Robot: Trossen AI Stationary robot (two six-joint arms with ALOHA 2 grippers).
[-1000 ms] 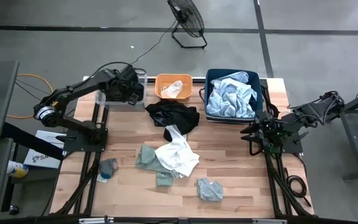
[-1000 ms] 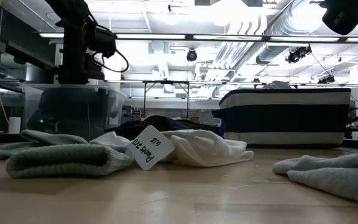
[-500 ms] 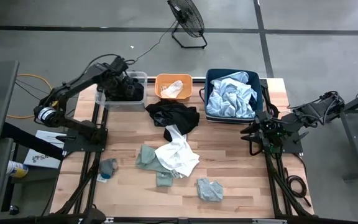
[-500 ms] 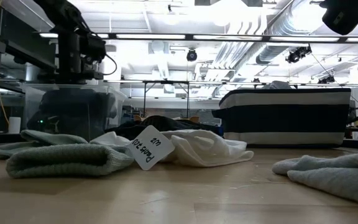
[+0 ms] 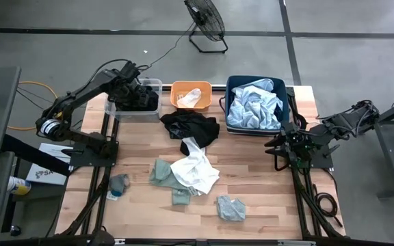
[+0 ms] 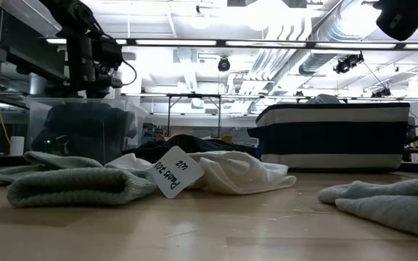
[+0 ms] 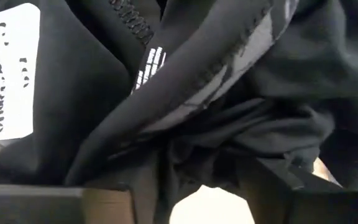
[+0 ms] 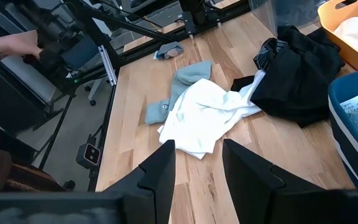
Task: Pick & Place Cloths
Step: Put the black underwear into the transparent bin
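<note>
Here the left tool [image 5: 137,96] sits in black cloth [image 7: 185,93] (grip unclear); right tool [image 8: 197,168] open, empty.

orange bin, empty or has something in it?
Not empty. The orange bin holds one white cloth, crumpled in the middle, with bare orange floor showing around it.
</note>
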